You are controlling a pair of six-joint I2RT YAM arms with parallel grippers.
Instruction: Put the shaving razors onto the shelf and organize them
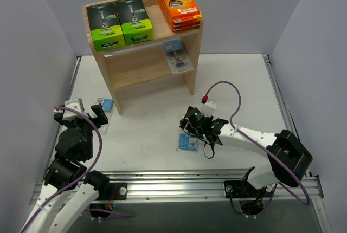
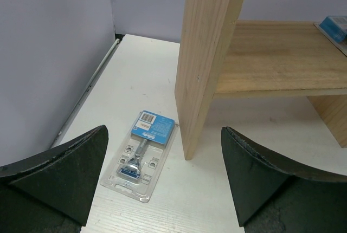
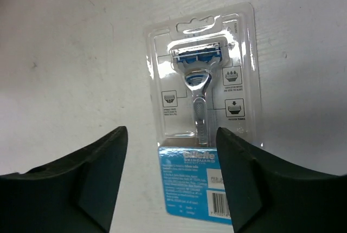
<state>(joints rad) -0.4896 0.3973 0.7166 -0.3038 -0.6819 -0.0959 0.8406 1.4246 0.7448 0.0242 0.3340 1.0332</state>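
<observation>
The wooden shelf (image 1: 138, 69) stands at the back. Its top tier holds two black-and-green boxes (image 1: 119, 24) and a stack of orange boxes (image 1: 179, 6). One blister pack (image 1: 177, 55) lies on the middle tier. My left gripper (image 1: 80, 115) is open and empty. A second blister pack (image 2: 142, 153) lies flat on the table just ahead of it, beside the shelf's left side panel (image 2: 206, 54). My right gripper (image 1: 201, 127) is open, low over a third blister pack (image 3: 203, 119) that lies flat, its blue card between the fingers (image 3: 92, 179).
Grey walls (image 1: 32, 81) close in the left, back and right sides. A metal rail (image 1: 179, 181) runs along the near edge. A purple cable (image 1: 230, 95) loops above the right arm.
</observation>
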